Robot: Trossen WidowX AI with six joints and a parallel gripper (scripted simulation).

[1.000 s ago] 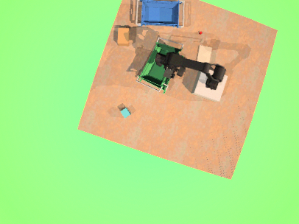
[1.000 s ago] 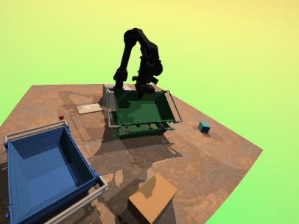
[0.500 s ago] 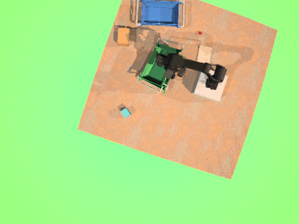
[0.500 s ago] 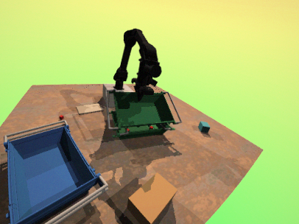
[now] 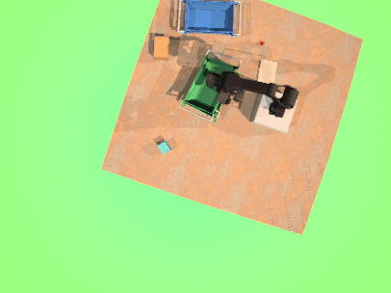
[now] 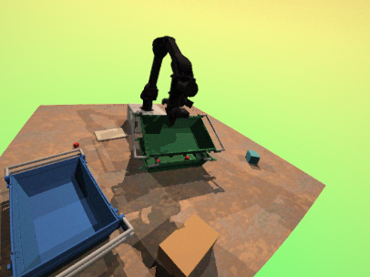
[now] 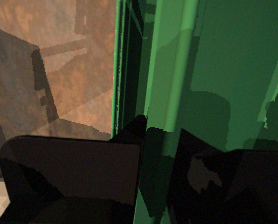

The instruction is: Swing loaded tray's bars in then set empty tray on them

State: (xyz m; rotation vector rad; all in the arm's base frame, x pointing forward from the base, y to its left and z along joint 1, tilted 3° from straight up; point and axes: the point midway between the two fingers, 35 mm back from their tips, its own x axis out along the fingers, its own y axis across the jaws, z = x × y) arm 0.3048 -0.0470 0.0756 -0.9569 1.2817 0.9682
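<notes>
The empty green tray (image 5: 199, 92) (image 6: 184, 141) (image 7: 215, 60) is over the loaded green tray (image 6: 178, 163) and looks tipped, its side away from the arm lower. My gripper (image 6: 172, 120) (image 7: 149, 122) is shut on the empty tray's long wall, on the side nearest the arm. The empty tray's wire bars (image 6: 219, 139) stand out at its ends. Under its low rim, a red block (image 6: 187, 158) and another red block (image 6: 158, 161) show in the loaded tray. The upper tray hides most of the load and the lower bars, so I cannot tell how those bars lie or whether the trays touch.
A blue tray (image 5: 209, 16) (image 6: 29, 180) with bars out at its ends stands to one side. An orange box (image 5: 161, 47) (image 6: 187, 246), a teal cube (image 5: 164, 146) (image 6: 252, 157), a beige flat piece (image 5: 268, 70) (image 6: 110, 134) and a small red thing (image 5: 262, 42) (image 6: 76, 145) lie around.
</notes>
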